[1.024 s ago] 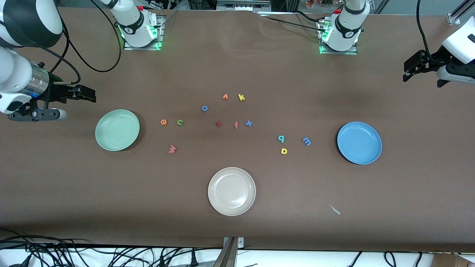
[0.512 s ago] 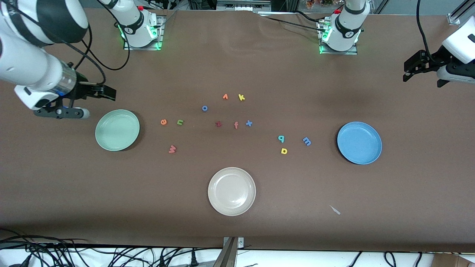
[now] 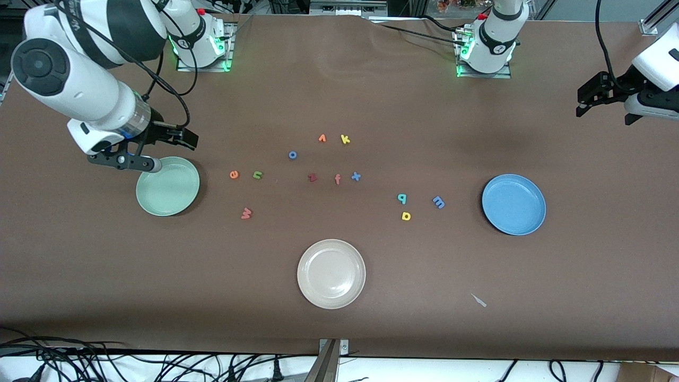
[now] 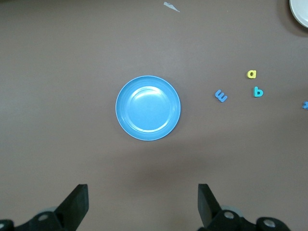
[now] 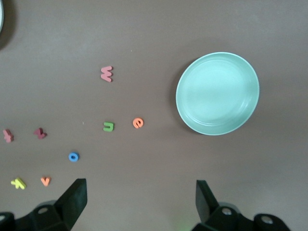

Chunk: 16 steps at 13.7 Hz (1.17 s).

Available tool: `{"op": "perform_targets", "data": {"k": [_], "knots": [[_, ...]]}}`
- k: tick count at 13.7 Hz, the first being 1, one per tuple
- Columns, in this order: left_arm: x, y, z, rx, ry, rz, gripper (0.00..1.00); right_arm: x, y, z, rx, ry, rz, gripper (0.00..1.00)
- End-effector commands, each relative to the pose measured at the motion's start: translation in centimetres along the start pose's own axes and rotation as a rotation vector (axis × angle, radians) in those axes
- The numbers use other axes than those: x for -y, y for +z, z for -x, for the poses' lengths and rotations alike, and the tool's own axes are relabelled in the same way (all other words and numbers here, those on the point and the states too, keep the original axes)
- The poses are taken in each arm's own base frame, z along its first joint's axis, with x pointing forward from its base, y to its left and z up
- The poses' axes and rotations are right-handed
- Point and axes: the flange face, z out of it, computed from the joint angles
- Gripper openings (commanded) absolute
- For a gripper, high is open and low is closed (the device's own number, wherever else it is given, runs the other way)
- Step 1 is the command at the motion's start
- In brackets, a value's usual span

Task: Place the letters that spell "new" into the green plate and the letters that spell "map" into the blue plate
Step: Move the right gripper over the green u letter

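Beige-white, the spare plate [image 3: 331,274] sits nearest the front camera and has no part in the job. Farther up the brown table [image 3: 106,276] the sorting has not begun: the green plate [image 3: 167,186] toward the right arm's end and the blue plate [image 3: 513,204] toward the left arm's end both lie bare. Between them the letters are scattered. The pinkish-red w [image 3: 246,213] lies at about four o'clock from the green plate, with the orange e [image 3: 234,174] and the green n [image 3: 257,174] side by side farther from the camera. The yellow a [image 3: 406,216], teal p [image 3: 402,199] and blue m [image 3: 438,201] cluster at nine o'clock from the blue plate. The dark red z [image 3: 312,178], salmon f [image 3: 337,179], blue x [image 3: 356,176] and yellow k [image 3: 345,139] sit mid-table, not wanted. What has changed over the last second is the right gripper [image 3: 177,139]: it has swung in from the table's edge and now hangs over the green plate's twelve o'clock rim, jaws spread wide and empty, likely heading for e or n. The left gripper [image 3: 589,101] waits, also wide apart and empty, at one o'clock above the blue plate.
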Motion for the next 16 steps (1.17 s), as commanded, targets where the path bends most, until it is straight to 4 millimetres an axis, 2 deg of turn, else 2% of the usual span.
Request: {"op": "perform_targets", "data": {"k": [1,4,6,9,10,14,16], "knots": [[-0.1,-0.6,-0.3,-0.002,0.005,0.027,1.00,1.3,2.3,0.9,-0.027,0.053,-0.020,1.00],[-0.1,-0.6,-0.3,-0.002,0.005,0.027,1.00,1.7,4.9,0.4,-0.026,0.090,-0.027,1.00],[-0.1,-0.6,-0.3,-0.002,0.005,0.027,1.00,3.2,6.7,0.0,-0.022,0.124,-0.034,1.00],[-0.1,-0.6,-0.3,-0.002,0.005,0.027,1.00,7.2,12.1,-0.3,-0.013,0.154,-0.035,1.00],[-0.1,-0.6,-0.3,-0.002,0.005,0.027,1.00,8.0,13.7,-0.5,-0.007,0.151,-0.039,1.00],[-0.2,-0.6,-0.3,-0.002,0.005,0.027,1.00,8.7,17.5,-0.6,-0.025,0.202,-0.069,1.00],[-0.2,-0.6,-0.3,-0.002,0.005,0.027,1.00,9.5,20.2,-0.2,-0.035,0.260,-0.088,1.00]]}}
